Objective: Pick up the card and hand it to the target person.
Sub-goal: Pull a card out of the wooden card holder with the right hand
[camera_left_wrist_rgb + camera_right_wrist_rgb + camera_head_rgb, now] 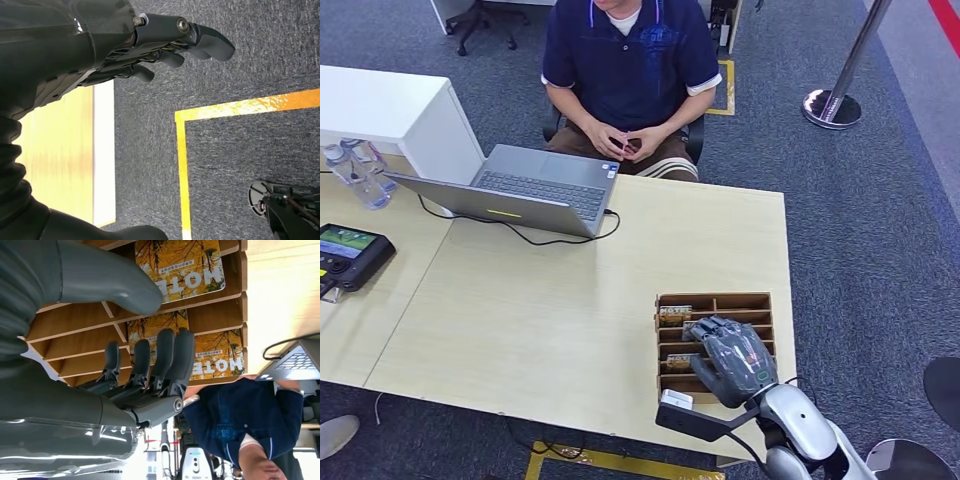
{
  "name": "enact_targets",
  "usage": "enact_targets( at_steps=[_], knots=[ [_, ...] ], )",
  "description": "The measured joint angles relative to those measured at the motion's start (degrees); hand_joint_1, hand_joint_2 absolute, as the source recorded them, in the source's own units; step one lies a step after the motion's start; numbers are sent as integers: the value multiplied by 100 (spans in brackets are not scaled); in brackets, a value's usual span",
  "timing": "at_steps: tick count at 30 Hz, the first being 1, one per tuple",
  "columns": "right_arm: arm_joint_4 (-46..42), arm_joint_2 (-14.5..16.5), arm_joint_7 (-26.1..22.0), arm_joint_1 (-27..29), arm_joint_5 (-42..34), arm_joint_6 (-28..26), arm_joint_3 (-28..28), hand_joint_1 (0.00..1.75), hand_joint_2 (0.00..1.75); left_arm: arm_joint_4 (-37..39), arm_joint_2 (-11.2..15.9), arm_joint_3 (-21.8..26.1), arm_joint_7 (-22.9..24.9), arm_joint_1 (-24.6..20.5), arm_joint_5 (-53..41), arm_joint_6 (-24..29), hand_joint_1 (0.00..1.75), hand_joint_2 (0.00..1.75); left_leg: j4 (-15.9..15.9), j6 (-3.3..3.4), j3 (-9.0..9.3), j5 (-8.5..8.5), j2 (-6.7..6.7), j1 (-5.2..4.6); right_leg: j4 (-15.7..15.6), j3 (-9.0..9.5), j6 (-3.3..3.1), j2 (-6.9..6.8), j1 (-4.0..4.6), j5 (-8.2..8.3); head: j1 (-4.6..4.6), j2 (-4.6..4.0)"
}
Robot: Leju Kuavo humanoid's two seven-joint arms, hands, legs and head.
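Hovering over the card rack [761, 304], the right hand [733, 358] holds nothing; fingers apart.

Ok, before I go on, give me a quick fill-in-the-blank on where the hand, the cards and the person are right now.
1. The right hand hovers over the wooden ____ that holds the cards.
2. The rack stands on the table, near the corner on the robot's ____ side.
3. The person sits behind an open ____ across the table.
4. Each card bears the printed word ____.

Missing words: rack; right; laptop; HOTEL
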Motion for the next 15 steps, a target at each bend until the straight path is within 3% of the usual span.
enact_targets(
  at_steps=[6,10,15],
  knots=[
    [0,-20,0,0,-33,2,-2,107,175,0,0,0,-2,0,0,8,0,175,0,0,0,0,0,0,0,0,0,0,0,0,1,0],
    [0,-36,0,-1,-34,4,-1,120,175,0,0,1,-2,0,0,8,0,175,0,0,-1,0,0,0,0,-1,0,0,0,0,2,0],
    [0,-51,2,2,-42,11,0,114,175,0,2,3,1,0,0,8,0,175,0,0,0,0,0,0,0,-1,0,0,0,0,1,0]
  ],
)
